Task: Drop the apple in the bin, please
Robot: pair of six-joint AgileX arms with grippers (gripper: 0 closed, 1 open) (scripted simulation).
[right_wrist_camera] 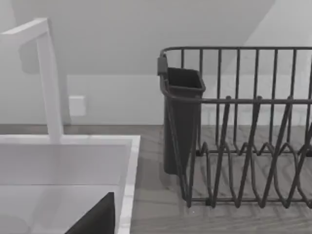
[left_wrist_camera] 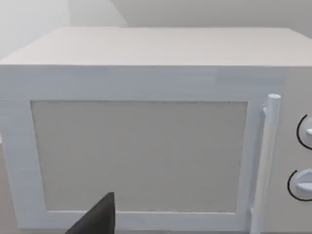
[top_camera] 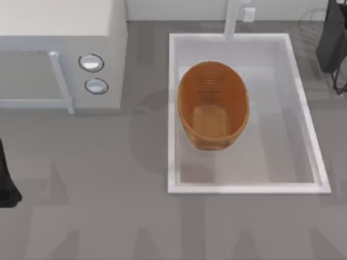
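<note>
left arm: dark bit at the top view's left edge, low (top_camera: 6, 184); parked. Finger state: can't tell.
left gripper: one dark finger (left_wrist_camera: 95, 218) in the left wrist view, facing the microwave door.
counter: grey, bare patch in front (top_camera: 108, 216).
bin: orange-brown oval basket (top_camera: 212, 105), ribbed walls, flat bottom, sitting inside the sink toward its left half, nothing in it.
sink: white rectangular basin (top_camera: 172, 108), right of centre.
microwave: white, back left (top_camera: 59, 32); door closed, bar handle (left_wrist_camera: 267, 161), two round knobs (top_camera: 91, 63).
faucet: white, behind the sink (top_camera: 233, 19).
right arm: out of the top view; parked. Finger state: can't tell.
dish rack: dark wire (right_wrist_camera: 243, 131), beside the sink, cutlery cup (right_wrist_camera: 181, 122) on its end.
</note>
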